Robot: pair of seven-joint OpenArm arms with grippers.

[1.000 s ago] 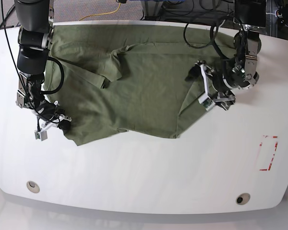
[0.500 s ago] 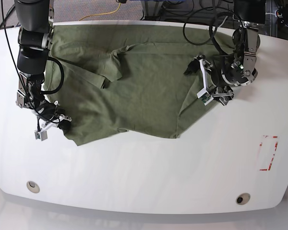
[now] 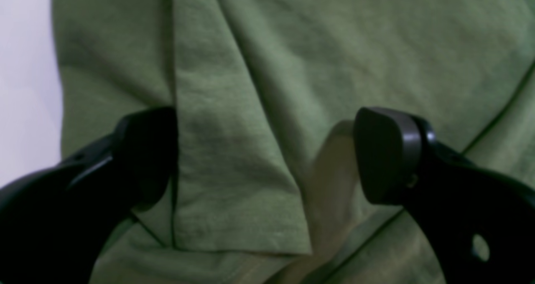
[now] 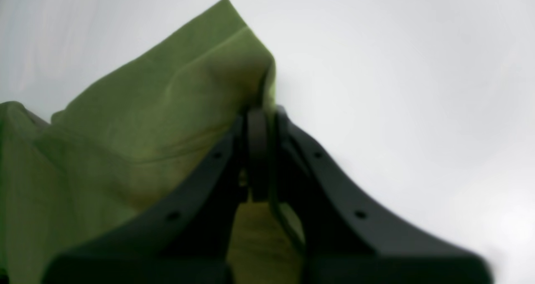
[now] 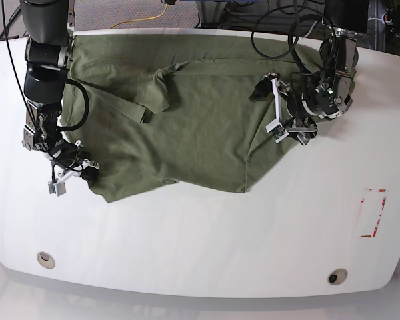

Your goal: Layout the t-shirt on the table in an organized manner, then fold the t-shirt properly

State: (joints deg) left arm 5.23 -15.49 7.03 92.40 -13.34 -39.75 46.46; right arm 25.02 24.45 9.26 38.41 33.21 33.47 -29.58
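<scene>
Pinching a corner of the soft, wrinkly olive-green cotton t-shirt (image 5: 187, 113), the right gripper (image 4: 257, 121) has its black jaws pressed together with cloth caught at the tips; the held corner peaks up just beyond the fingertips and the rest of the fabric trails off to the gripper's left in the right wrist view, bare glossy white table (image 5: 207, 240) on its other side. In the base view this gripper (image 5: 87, 172) sits low at the shirt's edge. Left gripper (image 3: 267, 154) has jaws spread wide, gripping nothing, hovering over the shirt: a folded flap with a hemmed edge lies directly between and below the black fingers (image 3: 386, 150), more green cloth ahead, a strip of white table beyond the one finger. In the base view the left gripper (image 5: 273, 107) is above the shirt's other side. Shirt lies spread but creased across the table's far half, one sleeve folded inward.
</scene>
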